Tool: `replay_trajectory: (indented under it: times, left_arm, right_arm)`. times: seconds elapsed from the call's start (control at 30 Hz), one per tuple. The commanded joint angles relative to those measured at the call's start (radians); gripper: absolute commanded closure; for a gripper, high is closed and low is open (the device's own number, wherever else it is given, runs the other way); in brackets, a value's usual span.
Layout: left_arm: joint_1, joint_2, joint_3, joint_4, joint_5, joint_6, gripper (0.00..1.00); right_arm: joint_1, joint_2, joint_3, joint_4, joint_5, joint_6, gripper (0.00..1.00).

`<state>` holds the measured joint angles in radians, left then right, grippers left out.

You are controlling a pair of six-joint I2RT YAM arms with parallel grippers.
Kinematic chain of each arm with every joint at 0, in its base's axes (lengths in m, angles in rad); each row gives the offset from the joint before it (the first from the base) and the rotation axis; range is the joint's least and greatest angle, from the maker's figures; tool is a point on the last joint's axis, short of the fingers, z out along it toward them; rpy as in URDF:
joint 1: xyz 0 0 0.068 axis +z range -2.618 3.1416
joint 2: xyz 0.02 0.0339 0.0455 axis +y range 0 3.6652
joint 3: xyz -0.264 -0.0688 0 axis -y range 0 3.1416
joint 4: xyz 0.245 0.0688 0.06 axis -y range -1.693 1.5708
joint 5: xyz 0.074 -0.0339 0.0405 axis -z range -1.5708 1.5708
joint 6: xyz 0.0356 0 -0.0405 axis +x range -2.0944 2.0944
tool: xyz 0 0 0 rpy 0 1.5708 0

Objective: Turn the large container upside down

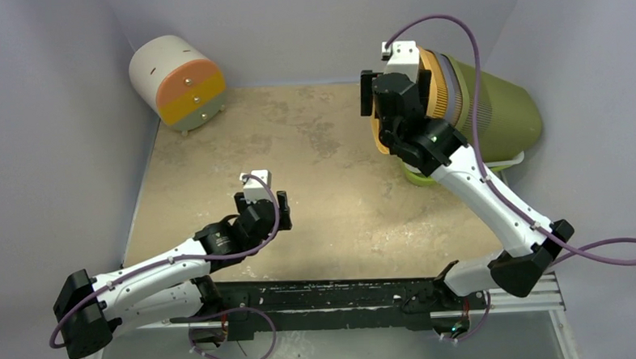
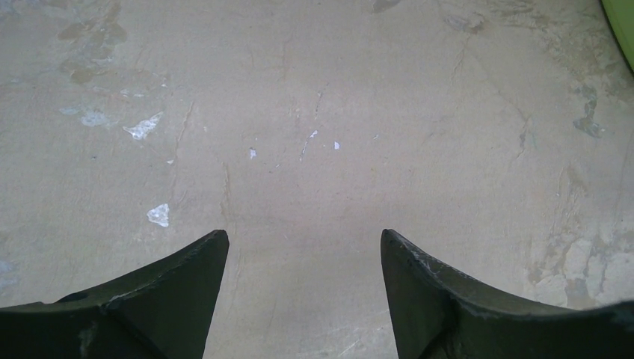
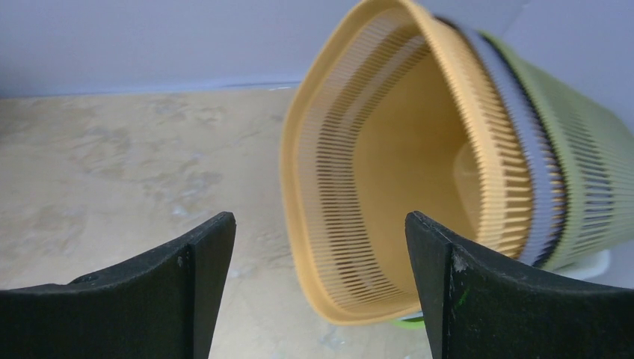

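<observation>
Green large container (image 1: pixel 502 107), lying on its side at far right of worktop (image 1: pixel 321 147), open mouth toward right arm (image 1: pixel 477 181), jaws wide just beside the rim, left arm (image 1: pixel 164 263) jaws wide above worktop middle.

The large container (image 3: pixel 359 187) is made of smooth slotted plastic. The surface (image 2: pixel 314 149) is finished matt, stained and chipped. The left pincer (image 2: pixel 303 239) is moulded in matt black plastic.
</observation>
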<state>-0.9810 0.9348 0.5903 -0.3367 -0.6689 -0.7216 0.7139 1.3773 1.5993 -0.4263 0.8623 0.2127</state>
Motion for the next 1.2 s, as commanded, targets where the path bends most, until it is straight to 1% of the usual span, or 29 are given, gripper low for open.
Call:
replay_trajectory:
  times: [0.0,0.1,0.27,0.53,0.63,0.83,1.0,1.17]
  left_arm:
    - [0.005,0.006,-0.024,0.07,0.024,-0.013,0.29]
    - [0.006,0.014,-0.032,0.081,0.03,-0.014,0.29]
    - [0.005,0.033,-0.038,0.096,0.038,-0.014,0.29]
    - [0.006,0.059,-0.055,0.131,0.05,-0.015,0.29]
    - [0.005,0.071,-0.056,0.142,0.056,-0.018,0.29]
    - [0.006,0.068,-0.06,0.145,0.062,-0.019,0.29]
    - [0.005,0.052,-0.076,0.145,0.056,-0.019,0.29]
    - [0.005,0.052,-0.086,0.148,0.055,-0.022,0.29]
  right_arm:
    - [-0.051,0.031,0.076,-0.052,0.065,-0.058,0.14]
    - [-0.064,0.041,0.084,-0.047,0.071,-0.069,0.14]
    - [-0.077,0.049,0.083,-0.041,0.131,-0.093,0.15]
    - [-0.076,0.008,0.067,0.013,0.127,-0.148,0.16]
    - [-0.077,0.021,0.067,0.013,0.172,-0.163,0.16]
    - [-0.157,0.093,0.095,-0.038,0.202,-0.142,0.16]
    - [-0.174,0.091,0.047,0.049,0.186,-0.173,0.18]
    - [-0.177,0.106,0.03,0.073,0.183,-0.174,0.22]
